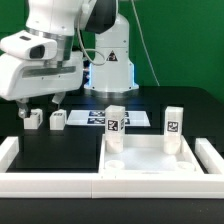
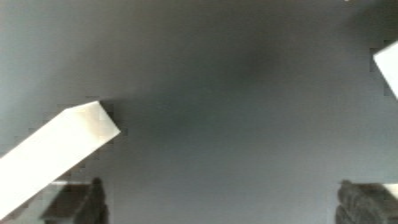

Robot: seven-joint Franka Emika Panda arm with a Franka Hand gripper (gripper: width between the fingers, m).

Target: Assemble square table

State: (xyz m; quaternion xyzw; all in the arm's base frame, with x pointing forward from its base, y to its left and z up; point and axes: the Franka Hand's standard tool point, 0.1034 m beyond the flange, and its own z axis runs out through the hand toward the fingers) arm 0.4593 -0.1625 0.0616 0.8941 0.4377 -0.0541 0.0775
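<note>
The white square tabletop (image 1: pixel 150 163) lies at the front, toward the exterior view's right, with two tagged legs standing upright at its back corners (image 1: pixel 115 119) (image 1: pixel 173 122). Two more small white legs (image 1: pixel 33 119) (image 1: pixel 57 120) lie on the black table toward the exterior view's left. My gripper (image 1: pixel 40 103) hangs just above that pair, open and holding nothing. In the wrist view its dark fingertips (image 2: pixel 75 202) stand far apart around the gripper (image 2: pixel 222 203) with only dark table between them. A slanted white block (image 2: pixel 54 150) and a white corner (image 2: pixel 388 65) show at the sides.
A white border rail (image 1: pixel 12 152) runs around the work area at both sides and along the front (image 1: pixel 60 186). The marker board (image 1: pixel 95 117) lies flat behind the tabletop. The arm's white base (image 1: pixel 112 60) stands at the back before a green wall.
</note>
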